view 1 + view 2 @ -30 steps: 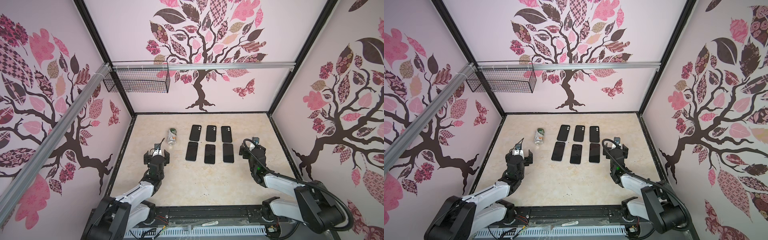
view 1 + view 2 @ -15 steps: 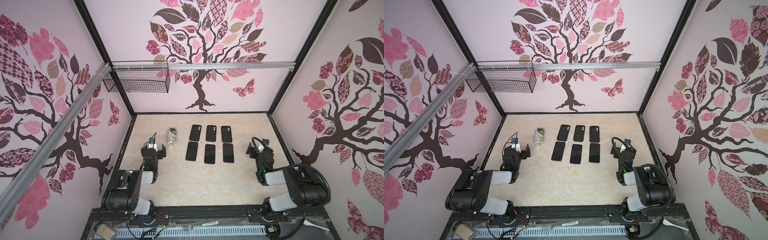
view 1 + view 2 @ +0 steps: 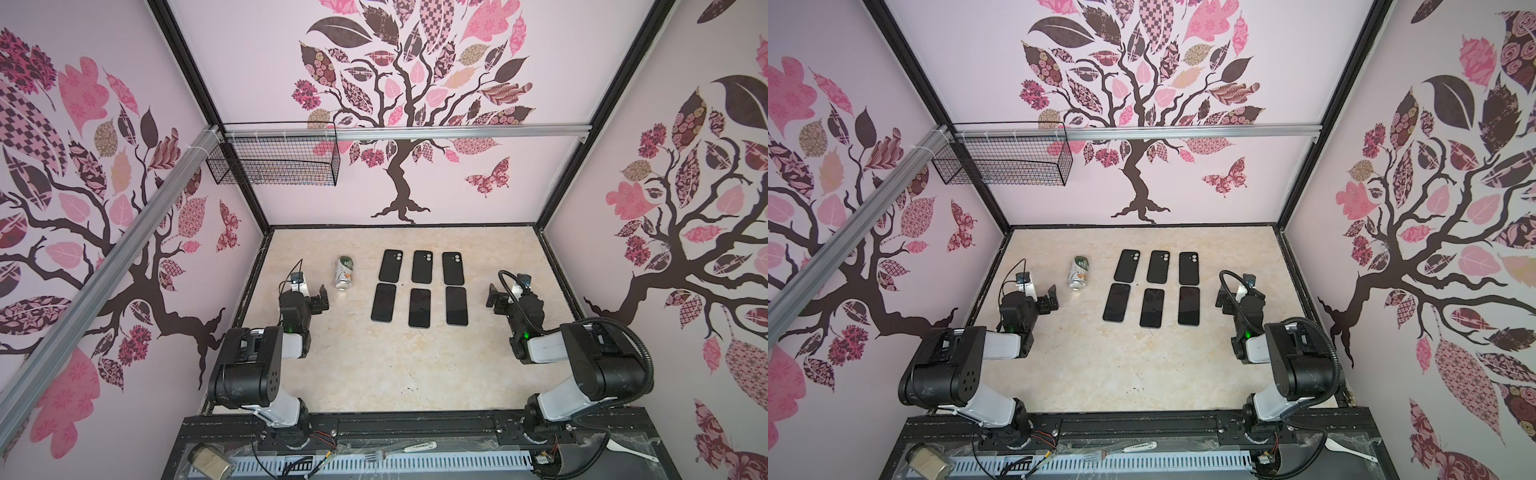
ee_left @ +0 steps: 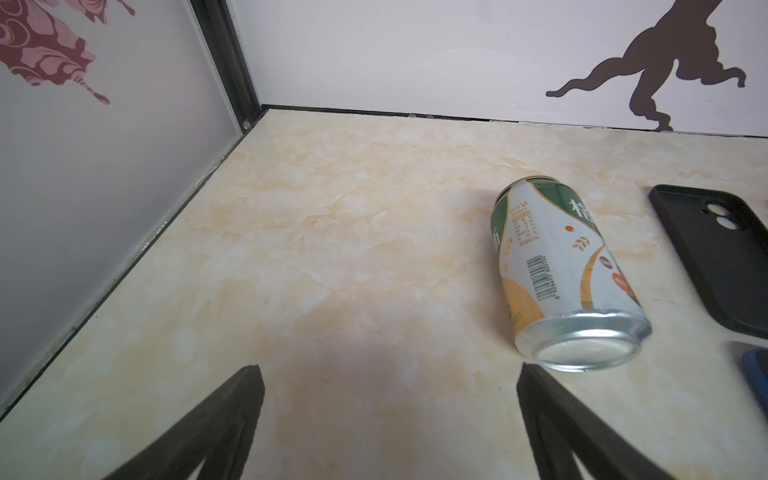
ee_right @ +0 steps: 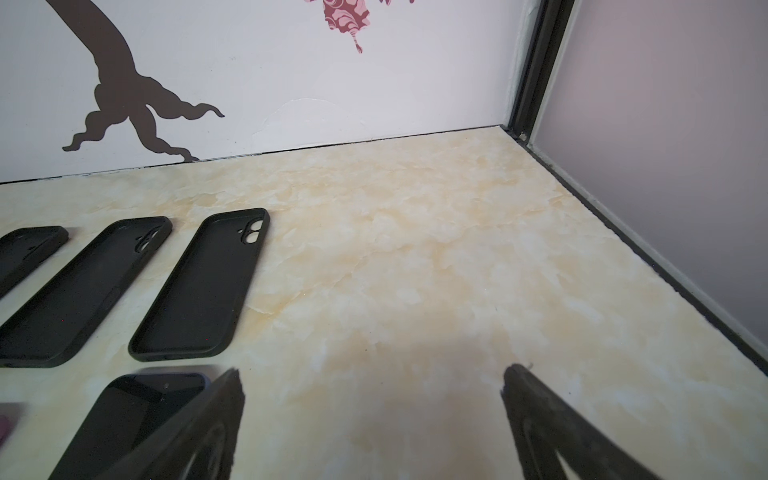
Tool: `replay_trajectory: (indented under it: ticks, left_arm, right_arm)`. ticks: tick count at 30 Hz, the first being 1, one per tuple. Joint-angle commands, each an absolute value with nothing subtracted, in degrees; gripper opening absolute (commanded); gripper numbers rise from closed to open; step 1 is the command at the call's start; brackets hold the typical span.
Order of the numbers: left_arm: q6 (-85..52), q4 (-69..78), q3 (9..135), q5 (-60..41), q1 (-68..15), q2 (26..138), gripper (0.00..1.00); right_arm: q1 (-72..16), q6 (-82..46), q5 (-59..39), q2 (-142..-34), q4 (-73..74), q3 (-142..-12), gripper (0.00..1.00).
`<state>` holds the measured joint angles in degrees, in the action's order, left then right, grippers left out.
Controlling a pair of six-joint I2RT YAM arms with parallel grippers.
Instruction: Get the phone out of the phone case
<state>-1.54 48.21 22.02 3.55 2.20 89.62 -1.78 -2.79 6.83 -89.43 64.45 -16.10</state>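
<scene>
**Both grippers spread wide and empty; phones lie outside their cases**

Your left gripper (image 4: 390, 370) sits low over the bare table (image 3: 395, 365), jaws far apart with nothing between them. In the left wrist view, a drink can (image 4: 569, 274) lies on its side just past one fingertip, and I cannot tell whether they touch. In both top views this gripper is at the table's left side, near the can.

Your right gripper (image 5: 370, 370) is also spread wide and holds nothing. It sits at the table's right side, apart from the nearest phone.

Between your two arms lie two rows of three. The far row is the phone cases (image 3: 422, 272), hollow side up and empty. The near row is the phones (image 3: 419, 307), screens up, each just in front of a case without touching it.
</scene>
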Motion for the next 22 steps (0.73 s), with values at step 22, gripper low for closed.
replay_trajectory:
  ticks: [22]
  left_arm:
    - [-1.8,48.8,22.3,2.3,2.1,89.0,0.98]
  right_arm:
    - [-2.2,-2.5,6.1,-89.1,64.7,-16.9,0.99]
